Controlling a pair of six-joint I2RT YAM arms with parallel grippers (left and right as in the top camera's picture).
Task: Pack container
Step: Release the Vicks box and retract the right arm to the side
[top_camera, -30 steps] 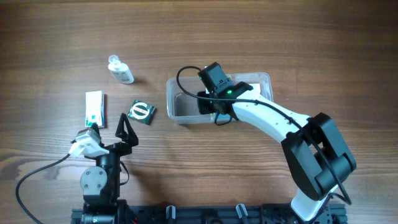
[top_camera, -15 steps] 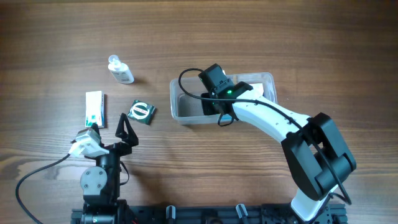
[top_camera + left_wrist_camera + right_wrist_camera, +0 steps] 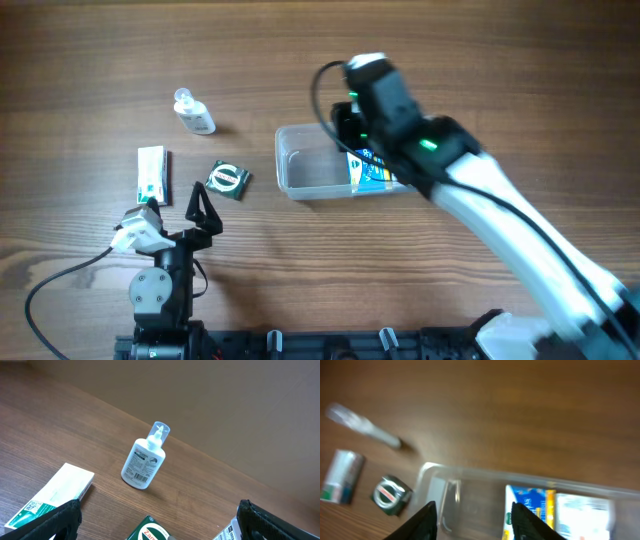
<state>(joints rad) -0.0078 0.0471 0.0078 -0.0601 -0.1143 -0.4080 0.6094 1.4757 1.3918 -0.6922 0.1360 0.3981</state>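
Observation:
The container (image 3: 300, 165) is a clear tub at the table's centre. A blue and yellow box (image 3: 368, 172) lies in its right part, beside a white box (image 3: 582, 515). My right gripper (image 3: 347, 122) is raised above the tub, open and empty; its view (image 3: 475, 522) looks down on the container (image 3: 450, 485) and the blue box (image 3: 527, 510). My left gripper (image 3: 201, 209) is open and empty near the front left, and it shows in its own view (image 3: 160, 527) just in front of a green packet (image 3: 150, 532).
A small clear bottle (image 3: 194, 112) (image 3: 145, 460) lies at the back left. A white and green box (image 3: 152, 174) (image 3: 50, 495) and the green square packet (image 3: 229, 180) (image 3: 391, 494) lie on the wood left of the tub.
The right arm has risen up out of the tub, leaving the blue and yellow box inside. The tub slid slightly right. The left arm has not moved.

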